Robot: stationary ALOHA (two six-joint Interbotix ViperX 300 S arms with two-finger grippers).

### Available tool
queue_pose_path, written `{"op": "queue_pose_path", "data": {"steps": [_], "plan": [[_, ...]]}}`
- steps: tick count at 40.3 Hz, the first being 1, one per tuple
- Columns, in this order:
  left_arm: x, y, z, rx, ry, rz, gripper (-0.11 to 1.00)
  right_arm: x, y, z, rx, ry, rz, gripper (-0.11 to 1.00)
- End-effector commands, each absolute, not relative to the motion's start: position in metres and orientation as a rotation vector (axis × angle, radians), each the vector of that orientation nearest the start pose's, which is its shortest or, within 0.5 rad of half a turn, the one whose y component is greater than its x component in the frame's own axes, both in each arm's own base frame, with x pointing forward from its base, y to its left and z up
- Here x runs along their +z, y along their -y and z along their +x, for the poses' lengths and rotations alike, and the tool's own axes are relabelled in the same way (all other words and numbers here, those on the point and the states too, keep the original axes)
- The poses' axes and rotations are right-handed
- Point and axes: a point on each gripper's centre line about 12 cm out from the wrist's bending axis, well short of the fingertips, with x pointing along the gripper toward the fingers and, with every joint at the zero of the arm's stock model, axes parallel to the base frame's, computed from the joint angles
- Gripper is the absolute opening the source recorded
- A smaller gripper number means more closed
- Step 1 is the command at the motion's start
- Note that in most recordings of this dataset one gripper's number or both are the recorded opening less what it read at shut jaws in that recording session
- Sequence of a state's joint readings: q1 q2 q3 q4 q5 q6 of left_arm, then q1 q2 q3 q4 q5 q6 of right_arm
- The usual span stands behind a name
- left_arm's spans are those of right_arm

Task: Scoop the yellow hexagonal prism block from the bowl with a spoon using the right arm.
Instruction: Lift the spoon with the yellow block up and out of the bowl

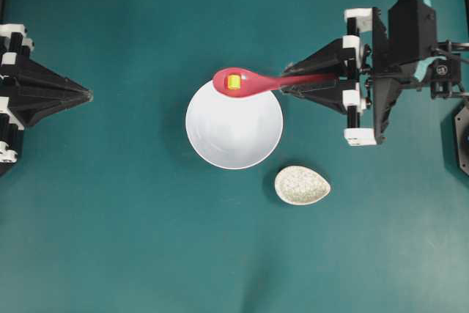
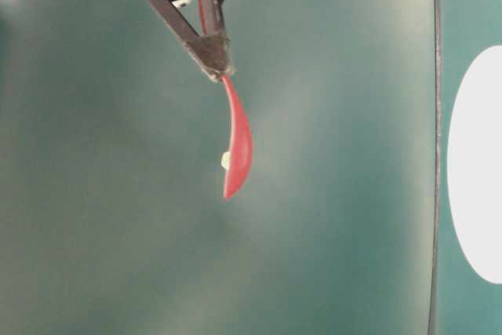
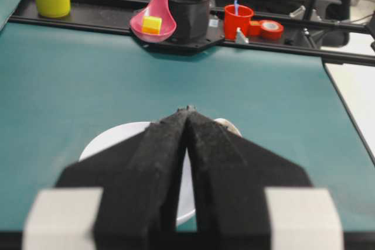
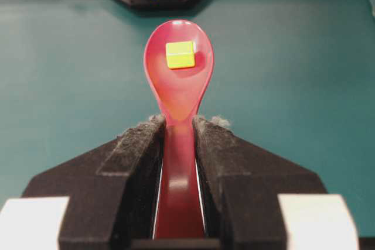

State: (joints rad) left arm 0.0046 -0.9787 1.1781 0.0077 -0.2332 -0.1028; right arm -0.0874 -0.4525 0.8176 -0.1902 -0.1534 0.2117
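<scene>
On the teal surface (image 1: pixel 110 240) our right gripper (image 1: pixel 287 87) clamps the spoon (image 1: pixel 245 82) level — so the block (image 1: pixel 234 82) stays cupped — over the bowl (image 1: pixel 234 126) rim, centre frame; left fingers (image 3: pixel 187 139) closed, empty.

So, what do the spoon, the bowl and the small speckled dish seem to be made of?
The spoon: probably glazed ceramic or hard plastic; glossy pink-red with bright highlights.
The bowl: plain, smooth white, so ceramic or melamine; I cannot tell which.
The speckled dish: looks like glazed stoneware, off-white with fine dark flecks.
</scene>
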Motion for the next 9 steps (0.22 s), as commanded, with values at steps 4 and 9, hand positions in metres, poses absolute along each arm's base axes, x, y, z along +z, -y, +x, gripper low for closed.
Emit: {"op": "queue_pose_path", "data": {"steps": [4, 9], "plan": [[0.2958, -0.001, 0.1986, 0.002, 0.051, -0.092, 0.04, 0.3, 0.0236, 0.3144, -0.059, -0.184, 0.034, 0.24], [0.2951, -0.0006, 0.1993, 0.0, 0.048, -0.091, 0.04, 0.2985, 0.0237, 0.3149, -0.059, -0.192, 0.033, 0.24]]}}
